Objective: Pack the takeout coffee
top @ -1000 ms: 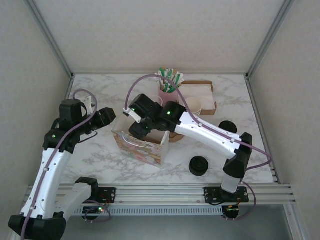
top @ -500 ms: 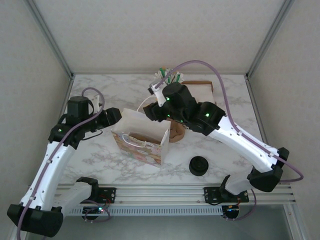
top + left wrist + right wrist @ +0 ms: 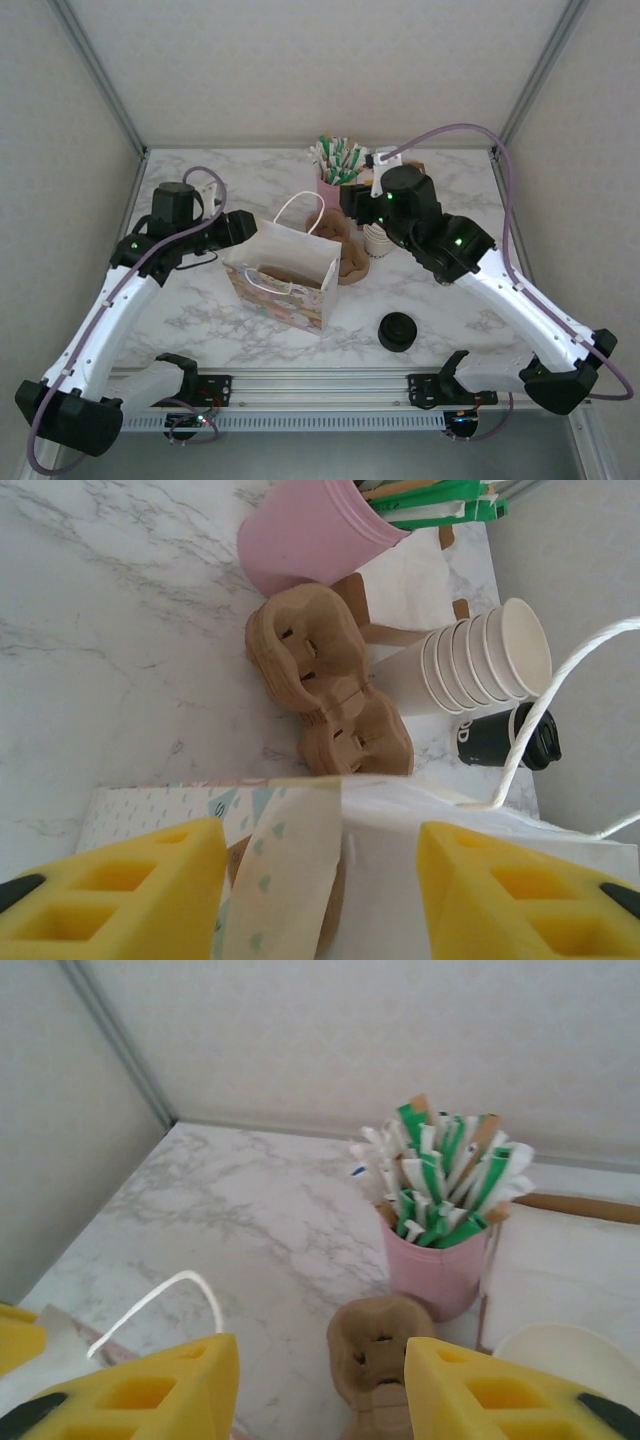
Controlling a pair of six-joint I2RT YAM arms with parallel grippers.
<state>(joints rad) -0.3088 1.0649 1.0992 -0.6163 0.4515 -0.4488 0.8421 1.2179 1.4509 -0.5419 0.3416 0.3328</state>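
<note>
Left wrist view: the takeout coffee (image 3: 505,742), dark-sided under a black lid, stands upright on the worktop (image 3: 120,630) at the right of the frame, near the stack of cream cups (image 3: 480,670). In the top view it sits lower centre-right, apart from the paper bag (image 3: 285,275). The left fingers (image 3: 120,900) stand apart with the bag's rim between them. The right fingers (image 3: 500,1390) stand apart, empty.

Lab test booth here: plain grey walls (image 3: 320,60) in aluminium framing (image 3: 100,75) box in a marble-print tabletop (image 3: 200,310). Robot arms (image 3: 110,310) are bolted to a rail (image 3: 330,382) in front of the gift bag (image 3: 285,275), with café props, a stirrer pot (image 3: 333,185) and a cup stack (image 3: 480,665), behind it.
</note>
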